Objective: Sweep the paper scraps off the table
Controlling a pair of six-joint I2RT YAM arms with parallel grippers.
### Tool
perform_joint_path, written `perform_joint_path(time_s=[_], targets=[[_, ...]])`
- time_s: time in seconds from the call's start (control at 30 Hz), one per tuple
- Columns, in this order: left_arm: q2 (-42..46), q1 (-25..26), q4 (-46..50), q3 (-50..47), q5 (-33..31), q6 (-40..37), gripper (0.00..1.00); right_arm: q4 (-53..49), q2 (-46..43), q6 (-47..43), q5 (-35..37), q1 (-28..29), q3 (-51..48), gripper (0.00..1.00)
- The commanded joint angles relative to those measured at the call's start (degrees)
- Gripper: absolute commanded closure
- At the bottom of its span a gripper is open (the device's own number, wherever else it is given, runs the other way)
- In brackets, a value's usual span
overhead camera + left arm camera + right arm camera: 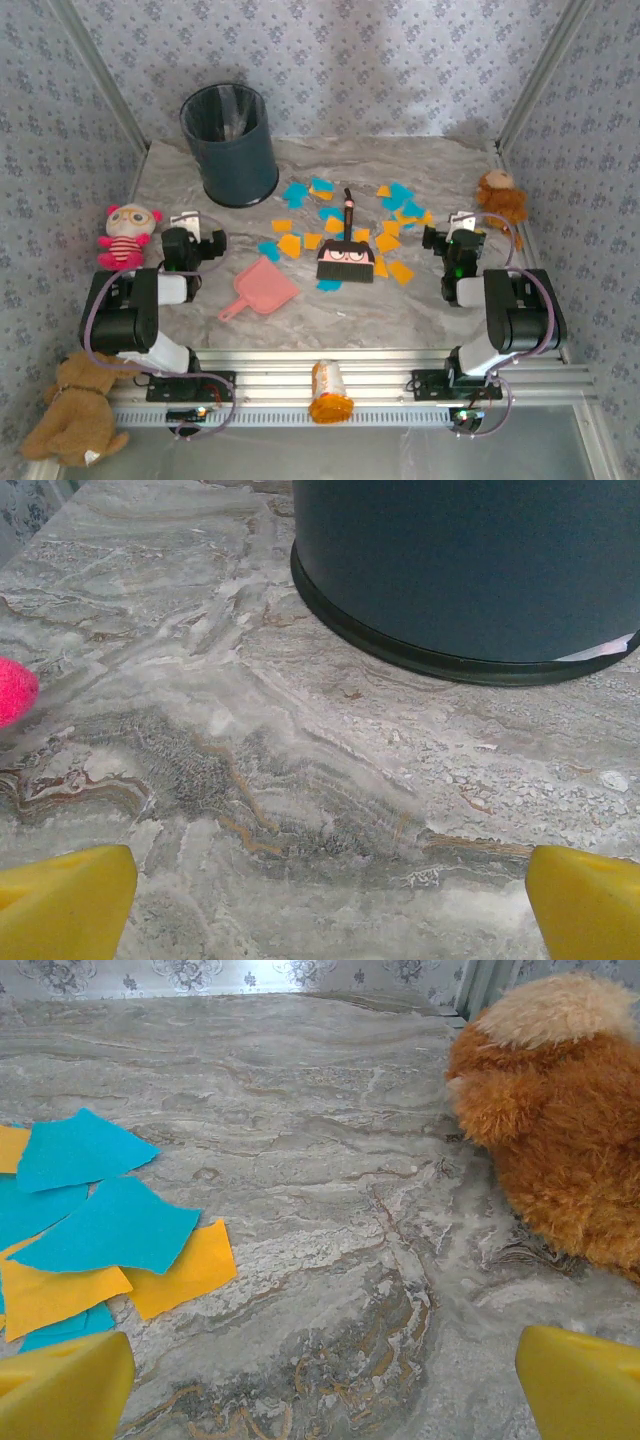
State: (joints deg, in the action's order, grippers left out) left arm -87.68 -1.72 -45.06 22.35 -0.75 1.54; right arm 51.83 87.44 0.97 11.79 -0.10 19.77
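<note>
left gripper (330, 905) sat wide open & empty nr left edge of the table (400, 310), pink dustpan (262, 287) then brush (346, 258) mid-table, paper scraps (290, 245) lay scattered round the brush, right gripper (325, 1380) spread open too, empty, nr right edge

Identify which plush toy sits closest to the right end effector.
The orange-brown bear in the far right corner, just beyond the right end effector; the pink doll and the tan dog both sit on the left side.

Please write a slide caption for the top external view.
Open left gripper and right gripper flank paper scraps, brush and pink dustpan on the table.
</note>
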Motion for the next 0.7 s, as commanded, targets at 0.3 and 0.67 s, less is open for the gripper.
perform_joint_path(time_s=[0.3, 0.67], targets=[[-0.2, 0.4, -1.3, 1.4, -0.3, -0.2, 0.00, 0.0, 0.5, -0.7, 1.0, 0.2, 0.7, 0.00], [0.0, 0.4, -2.0, 1.0, -1.9, 0.5, 0.01, 0.4, 0.3, -0.6, 1.1, 0.1, 0.5, 0.00]])
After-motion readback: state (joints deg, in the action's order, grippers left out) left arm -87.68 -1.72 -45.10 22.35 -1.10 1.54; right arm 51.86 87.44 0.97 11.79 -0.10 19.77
